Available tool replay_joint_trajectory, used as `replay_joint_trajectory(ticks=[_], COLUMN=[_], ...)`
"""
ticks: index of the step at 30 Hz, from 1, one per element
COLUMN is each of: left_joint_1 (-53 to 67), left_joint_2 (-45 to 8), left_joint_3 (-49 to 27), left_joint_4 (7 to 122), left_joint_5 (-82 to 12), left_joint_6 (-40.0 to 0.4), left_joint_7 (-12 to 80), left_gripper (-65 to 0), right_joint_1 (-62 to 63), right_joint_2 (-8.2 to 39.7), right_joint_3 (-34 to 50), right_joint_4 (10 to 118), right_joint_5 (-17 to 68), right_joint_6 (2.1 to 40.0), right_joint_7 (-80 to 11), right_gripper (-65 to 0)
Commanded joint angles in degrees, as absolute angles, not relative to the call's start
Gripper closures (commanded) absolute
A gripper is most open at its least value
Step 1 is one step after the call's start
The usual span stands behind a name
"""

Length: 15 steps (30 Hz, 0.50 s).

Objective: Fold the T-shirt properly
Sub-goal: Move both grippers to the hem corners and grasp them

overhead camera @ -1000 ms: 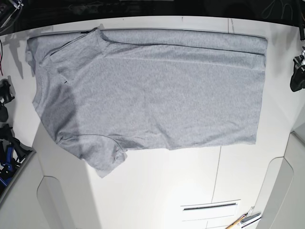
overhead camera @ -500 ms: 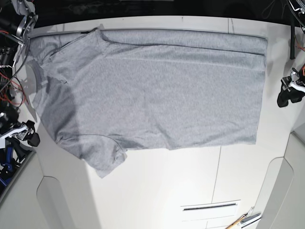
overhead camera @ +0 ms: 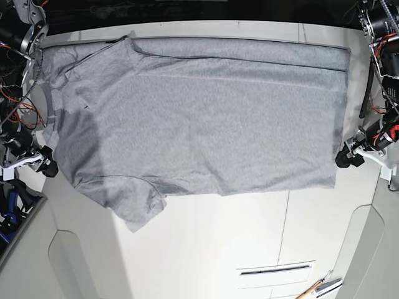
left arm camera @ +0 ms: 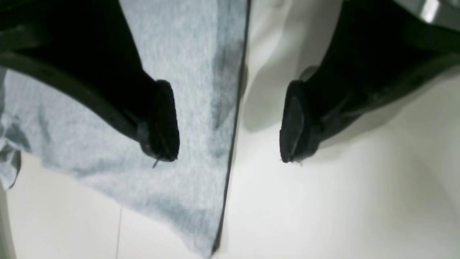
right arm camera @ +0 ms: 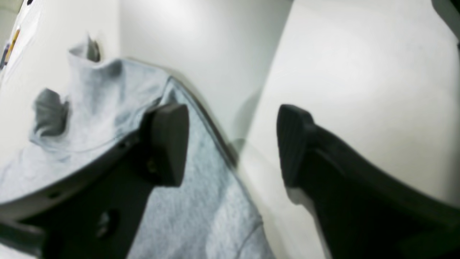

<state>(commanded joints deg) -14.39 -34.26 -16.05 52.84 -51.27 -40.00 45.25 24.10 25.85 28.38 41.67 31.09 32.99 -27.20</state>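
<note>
Heather-grey T-shirt (overhead camera: 206, 124), spread broad and partly folded across the upper and middle part of the base view, its plain fabric uppermost; a folded band runs along the upper edge, a slanting flap lies at upper left, and a short sleeve (overhead camera: 132, 202) points toward the bottom of the frame at lower left. The left gripper (left arm camera: 230, 126), at the right side of the base view, is situated by the garment's right edge; in the left wrist view its fingers are spread, one over the grey cloth and the other over the white surface, with the fabric edge running between them. The right gripper (right arm camera: 231, 147), at the left side of the base view, is situated by the garment's left edge; in the right wrist view its fingers are likewise spread, the cloth's edge passing through the gap. Beneath lies the white tabletop (overhead camera: 187, 268), which carries, at the lower right of the base view, a slender orange-brown tool (overhead camera: 310, 290) and, just beside it, a dark-and-white elongated object (overhead camera: 328, 287), too small to identify
</note>
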Motion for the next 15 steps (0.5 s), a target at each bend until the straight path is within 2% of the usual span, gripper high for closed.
replay_joint_trajectory(ticks=[10,15], left_joint_1=[-14.44,-14.46], left_joint_2=[-30.26,-29.36], left_joint_3=[-13.82,-13.82], left_joint_4=[52.64,52.64], left_joint_5=[-51.57,-51.59], left_joint_6=[-40.0,-40.0], left_joint_7=[45.17,45.17], left_gripper=[-46.9,-46.9], right_joint_1=[24.12,24.25], right_joint_2=[25.43,23.86], right_joint_3=[21.63,20.95], right_joint_4=[41.67,41.67], right_joint_5=[32.58,32.56], right_joint_6=[32.99,33.47], right_joint_7=[-27.16,-27.24], right_gripper=[-38.2,-38.2])
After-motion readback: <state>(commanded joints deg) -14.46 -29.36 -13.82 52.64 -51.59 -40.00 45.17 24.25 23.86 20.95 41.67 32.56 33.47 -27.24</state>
